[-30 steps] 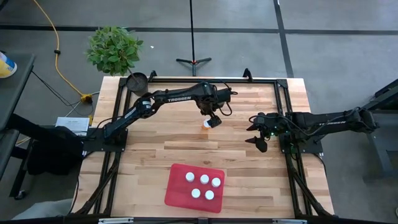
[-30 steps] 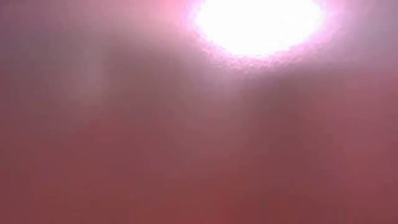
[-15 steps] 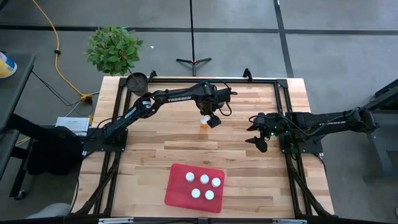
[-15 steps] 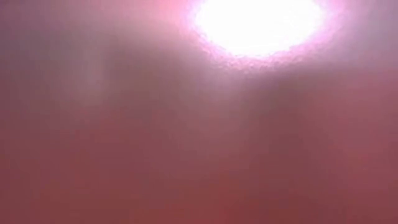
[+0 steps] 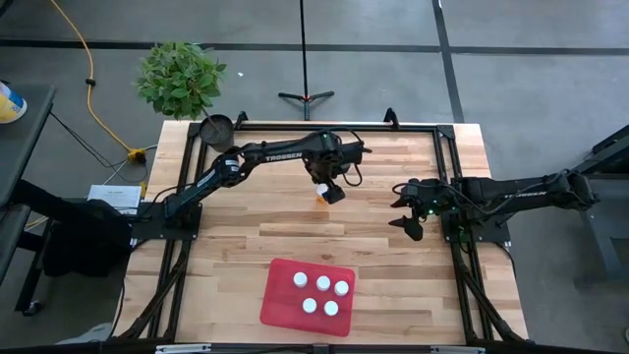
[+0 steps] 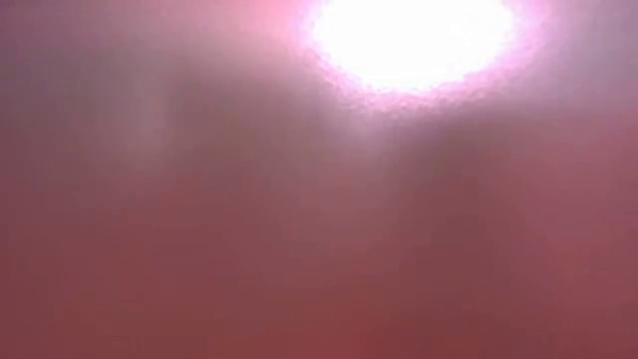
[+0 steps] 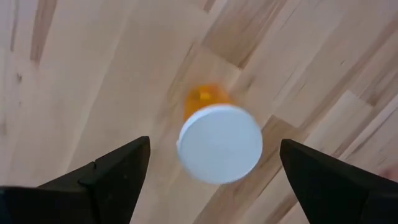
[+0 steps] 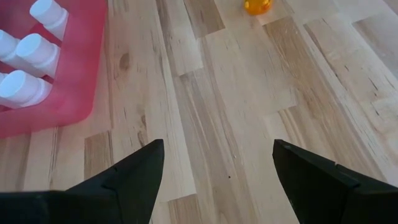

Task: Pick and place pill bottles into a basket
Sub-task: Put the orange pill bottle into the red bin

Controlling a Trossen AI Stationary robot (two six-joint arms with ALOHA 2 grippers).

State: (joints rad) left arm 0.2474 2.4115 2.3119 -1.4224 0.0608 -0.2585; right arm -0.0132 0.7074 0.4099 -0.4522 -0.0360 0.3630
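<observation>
- My left hand [image 7: 208, 171] hovers wide open, holding nothing, over the last pill bottle [image 7: 219, 142], upright on the desk [image 5: 393, 246].
- I'd centre the cap, descend, then close gently.
- 5 bottles sit in the basket [image 5: 280, 295].

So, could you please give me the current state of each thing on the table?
Loose bottle: upright on the table, capped, not gripped.
Five bottles: upright in the basket, capped.
Basket: flat on the table, near edge.
Left gripper: open, over the loose bottle.
Right gripper: open, waiting at the right side.
</observation>
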